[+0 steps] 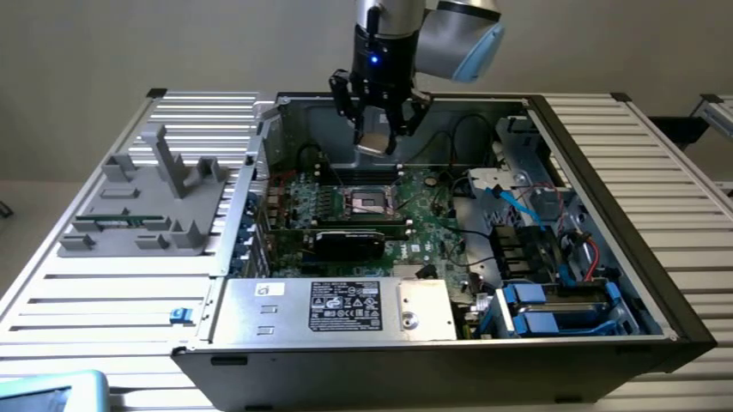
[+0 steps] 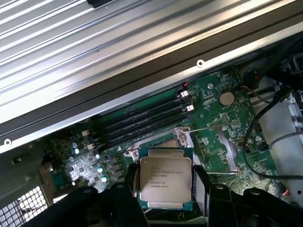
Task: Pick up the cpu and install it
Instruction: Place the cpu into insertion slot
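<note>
Pickup was done: the jaws were clamped on the cpu (image 2: 164, 177), held in the air above the socket (image 1: 369, 200); it was not yet seated.

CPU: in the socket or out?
Out: the cpu is held in the gripper, which hangs above the socket.
</note>
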Tool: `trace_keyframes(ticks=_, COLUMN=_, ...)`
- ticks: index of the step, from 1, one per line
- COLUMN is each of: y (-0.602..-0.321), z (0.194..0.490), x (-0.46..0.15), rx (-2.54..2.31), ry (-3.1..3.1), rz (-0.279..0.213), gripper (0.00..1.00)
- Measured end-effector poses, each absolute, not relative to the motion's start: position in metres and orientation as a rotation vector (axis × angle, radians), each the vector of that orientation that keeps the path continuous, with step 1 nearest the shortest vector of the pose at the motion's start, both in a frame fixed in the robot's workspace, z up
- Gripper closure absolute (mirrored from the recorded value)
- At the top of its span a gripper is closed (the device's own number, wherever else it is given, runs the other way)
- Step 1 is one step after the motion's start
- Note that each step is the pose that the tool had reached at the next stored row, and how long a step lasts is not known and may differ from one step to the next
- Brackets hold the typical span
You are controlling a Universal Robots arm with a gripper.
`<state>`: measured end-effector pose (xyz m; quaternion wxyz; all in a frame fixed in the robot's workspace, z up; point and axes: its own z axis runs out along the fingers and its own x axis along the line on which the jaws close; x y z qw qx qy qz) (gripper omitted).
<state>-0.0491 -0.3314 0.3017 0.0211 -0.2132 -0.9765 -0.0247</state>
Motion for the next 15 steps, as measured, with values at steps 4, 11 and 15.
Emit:
trace_keyframes(ticks=4, y=-0.3314, z=0.3013, x=-0.049, rx=-0.754, ry=-3.007, rz=-0.079, gripper=0.44)
trace_keyframes(ticks=11, y=-0.3314, z=0.3005, x=-0.0491, rx=-0.915, ry=-2.965, rz=-0.082, gripper=0.44)
trace_keyframes(ticks=15, y=-0.3315, z=0.3, x=-0.0491, rx=-1.003, ry=-2.937, rz=-0.083, gripper=0.44)
